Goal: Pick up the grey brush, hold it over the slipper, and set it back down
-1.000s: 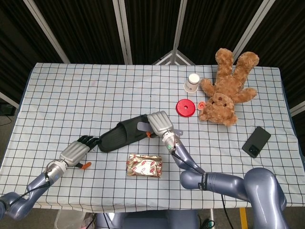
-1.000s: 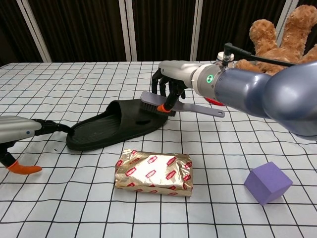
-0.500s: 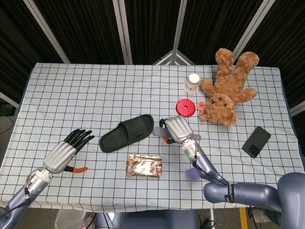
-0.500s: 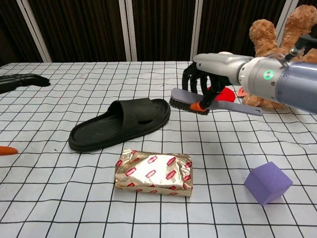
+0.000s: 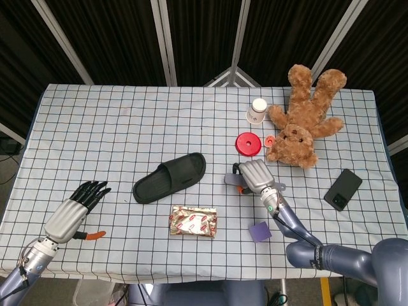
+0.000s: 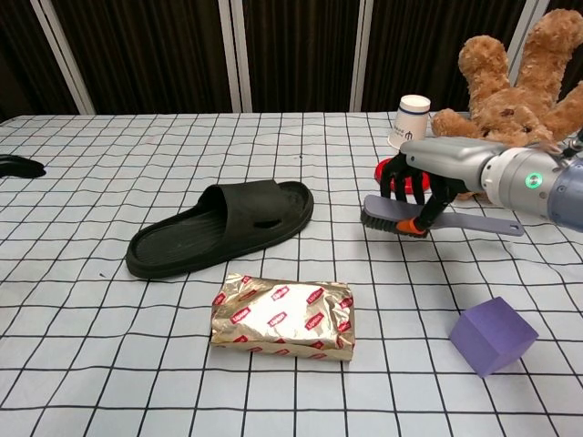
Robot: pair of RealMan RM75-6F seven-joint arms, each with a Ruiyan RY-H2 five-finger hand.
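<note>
The black slipper [image 5: 171, 176] [image 6: 219, 226] lies sole-down mid-table. Well to its right, my right hand [image 5: 255, 174] [image 6: 439, 167] grips the grey brush [image 6: 393, 216] from above, fingers wrapped around it near the bristle head. The brush is level and low over the tablecloth; I cannot tell whether it touches. Its grey handle [image 6: 487, 225] points right, and in the head view only its ends [image 5: 231, 180] show from under the hand. My left hand [image 5: 71, 208] [image 6: 18, 166] hovers far left near the front edge, fingers straight and together, holding nothing.
A foil packet [image 5: 192, 221] [image 6: 282, 316] lies in front of the slipper. A purple cube [image 5: 259, 231] [image 6: 493, 334] sits front right. Behind the right hand are a red lid [image 5: 248, 143], paper cup [image 5: 257, 110] and teddy bear [image 5: 305, 124]. A phone [image 5: 343, 189] lies far right.
My right hand has carried the brush from over the slipper's toe rightwards and lower, away from the slipper. My left hand has drawn back from the slipper's heel to the far left.
</note>
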